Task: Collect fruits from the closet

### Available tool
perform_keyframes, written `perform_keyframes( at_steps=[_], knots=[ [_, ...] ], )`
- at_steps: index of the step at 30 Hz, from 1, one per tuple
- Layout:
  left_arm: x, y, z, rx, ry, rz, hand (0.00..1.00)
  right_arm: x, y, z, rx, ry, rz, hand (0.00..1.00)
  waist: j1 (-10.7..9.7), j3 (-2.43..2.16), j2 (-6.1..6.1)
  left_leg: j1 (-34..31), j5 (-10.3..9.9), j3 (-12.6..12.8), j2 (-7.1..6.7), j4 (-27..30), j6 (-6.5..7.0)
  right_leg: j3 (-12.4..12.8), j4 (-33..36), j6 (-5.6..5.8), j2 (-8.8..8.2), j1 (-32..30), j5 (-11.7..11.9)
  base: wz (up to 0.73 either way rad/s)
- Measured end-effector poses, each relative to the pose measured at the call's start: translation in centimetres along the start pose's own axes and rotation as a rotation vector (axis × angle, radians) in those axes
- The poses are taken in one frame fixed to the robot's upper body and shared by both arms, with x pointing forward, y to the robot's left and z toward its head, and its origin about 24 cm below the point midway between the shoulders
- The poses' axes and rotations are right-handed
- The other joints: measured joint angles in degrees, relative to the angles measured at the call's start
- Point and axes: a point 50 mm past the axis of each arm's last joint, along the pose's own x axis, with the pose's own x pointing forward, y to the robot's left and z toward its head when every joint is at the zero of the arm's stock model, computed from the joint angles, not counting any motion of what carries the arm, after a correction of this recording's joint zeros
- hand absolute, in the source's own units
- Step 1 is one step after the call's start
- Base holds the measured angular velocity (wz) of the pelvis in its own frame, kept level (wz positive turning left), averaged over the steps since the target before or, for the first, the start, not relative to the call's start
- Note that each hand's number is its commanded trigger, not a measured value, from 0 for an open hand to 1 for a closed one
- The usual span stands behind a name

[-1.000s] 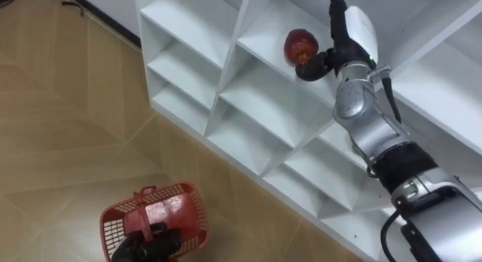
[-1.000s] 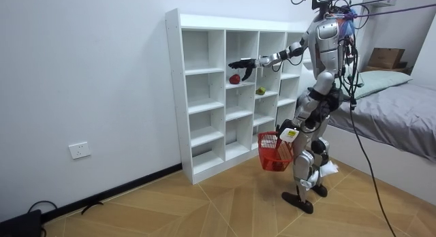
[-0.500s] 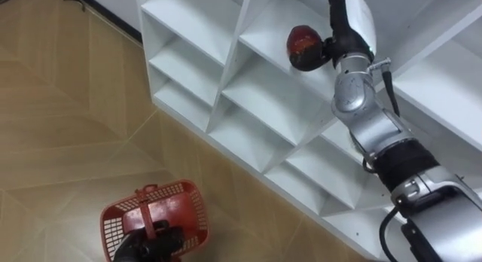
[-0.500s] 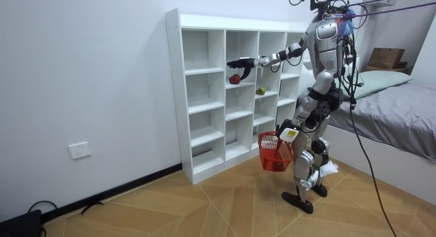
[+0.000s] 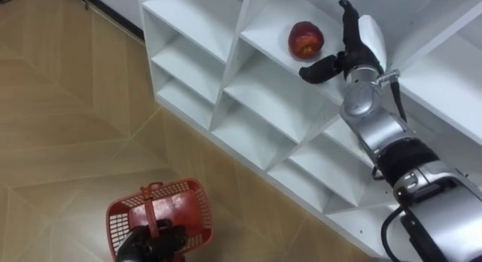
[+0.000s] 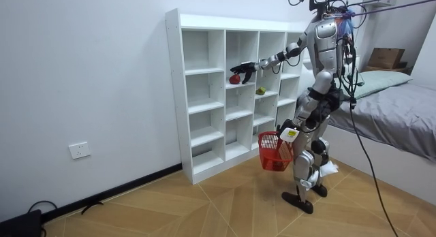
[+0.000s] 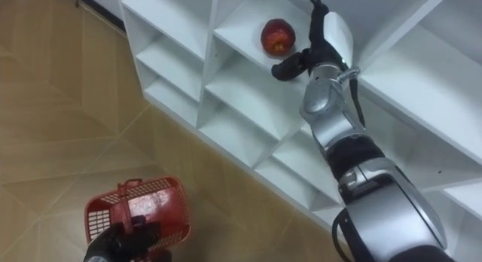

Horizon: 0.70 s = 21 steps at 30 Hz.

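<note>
A red apple lies on a shelf of the white closet, in an upper middle compartment. My right hand is open just right of the apple, fingers straight and pointing into the compartment. Its thumb reaches out below the fruit, with a small gap between hand and apple. Low at my left side, my left hand is shut on the handle of a red plastic basket. A small green fruit sits one compartment further to the room view's right.
I stand on a wooden floor facing the closet, whose other compartments look bare. A bed with a cardboard box beyond it is behind me at the room view's right.
My right hand, which was against the apple half a second ago, has drawn back a little to the right, and the apple rests free on the shelf. The basket has stayed where it was.
</note>
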Motion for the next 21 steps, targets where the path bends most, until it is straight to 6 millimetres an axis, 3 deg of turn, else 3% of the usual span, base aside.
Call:
perform_keyframes(
  at_steps=[21],
  knots=[
    [-0.01,0.09,-0.03,-0.011,-0.008,-0.005,1.00,0.18,-0.32,-0.12,0.049,0.020,-0.019,0.00,0.0,0.07,-0.11,-0.6,0.0,0.0,0.00,0.2,0.00,0.0,0.0,0.00,-0.01,-0.5,0.0,0.00]
  ],
)
